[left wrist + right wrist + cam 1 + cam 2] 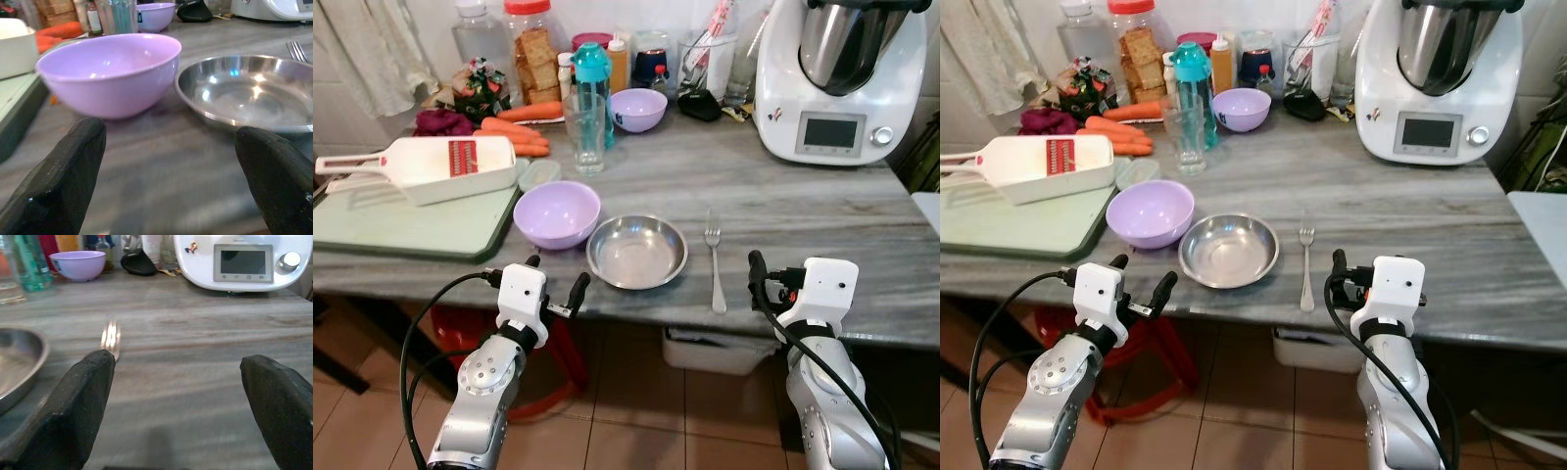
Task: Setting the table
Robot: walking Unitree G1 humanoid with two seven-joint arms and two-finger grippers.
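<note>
Fingers on both grippers are spread wide and empty, the left gripper (pixel 553 277) at the counter edge before the purple bowl (pixel 557 212), the right gripper (pixel 176 406) just right of the fork (pixel 715 266). The steel bowl (pixel 637 251) sits between bowl and fork. I'd guess the fork is next: come in low and pinch its handle squarely.

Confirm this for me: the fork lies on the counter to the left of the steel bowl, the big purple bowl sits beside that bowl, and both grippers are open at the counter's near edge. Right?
Not quite. The fork lies to the right of the steel bowl, not the left, as the left eye view shows. The rest stands: the big purple bowl sits beside it, and the left gripper and right gripper are both open at the counter's near edge.
</note>
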